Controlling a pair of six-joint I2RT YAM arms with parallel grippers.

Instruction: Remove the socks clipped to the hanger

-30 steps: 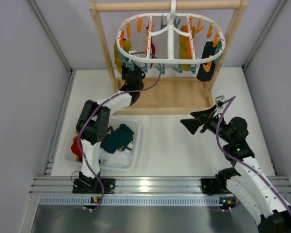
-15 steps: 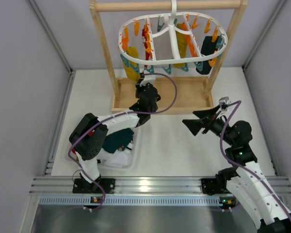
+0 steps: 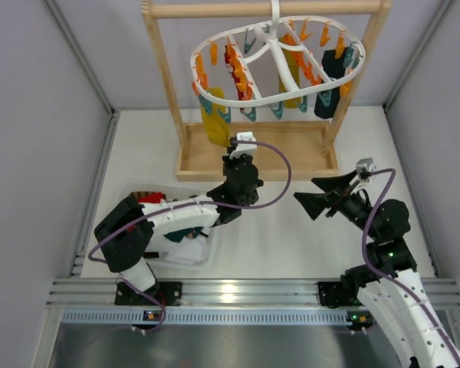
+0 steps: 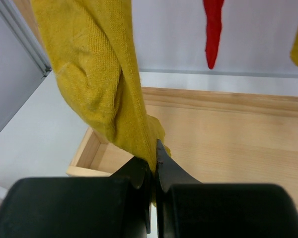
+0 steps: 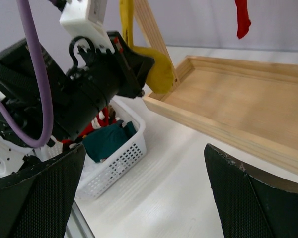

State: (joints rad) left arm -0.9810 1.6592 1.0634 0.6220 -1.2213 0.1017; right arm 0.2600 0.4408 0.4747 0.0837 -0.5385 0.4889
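Mustard sock (image 4: pixel 99 74), hanging from the tilted white hanger (image 3: pixel 280 98) on the wooden rack (image 3: pixel 162 73), is pinched at its lower end by the left gripper's (image 4: pixel 154 161) tight-pressed jaws, while the right gripper (image 3: pixel 305 192) hovers nearby over the table (image 3: pixel 276 230), jaws spread wide.

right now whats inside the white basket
A dark teal sock and some red fabric lie in the basket. The left arm covers part of it, so anything deeper or farther back cannot be seen.
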